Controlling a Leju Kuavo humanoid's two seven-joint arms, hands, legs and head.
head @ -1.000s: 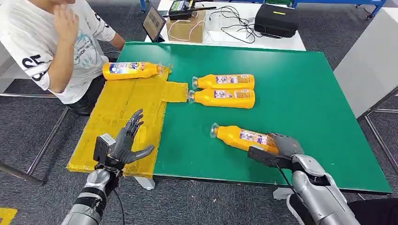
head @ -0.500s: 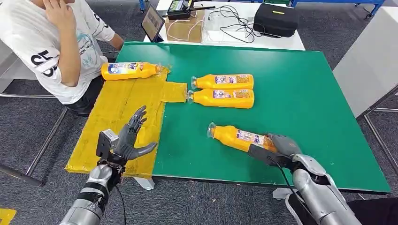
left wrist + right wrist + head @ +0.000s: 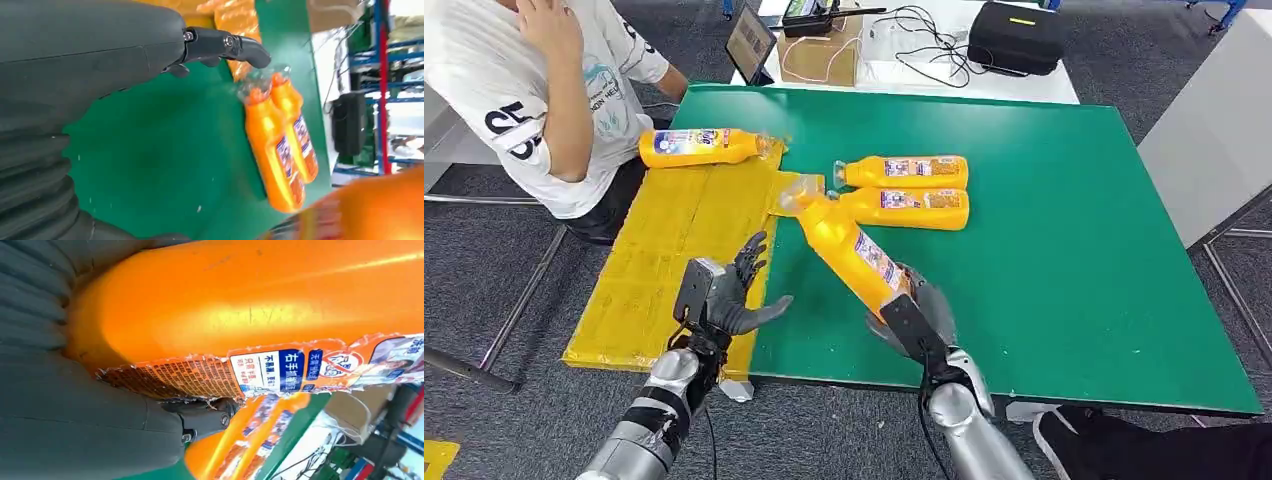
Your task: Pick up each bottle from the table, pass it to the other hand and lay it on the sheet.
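My right hand grips the base of an orange bottle and holds it tilted above the green table, its cap pointing toward the yellow sheet. That bottle's body and torn label fill the right wrist view. To the bottle's left, my left hand hovers open with fingers spread at the sheet's near right edge. Two more orange bottles lie side by side on the table, and the left wrist view shows them too. One bottle lies on the sheet's far end.
A person in a white shirt sits at the table's far left corner beside the sheet. Behind the table stands a white desk with a cardboard box, cables and a black bag. A grey cabinet is at the right.
My right hand has lifted the near bottle off the table and swung it left toward my left hand. My left hand has moved right and forward, staying open.
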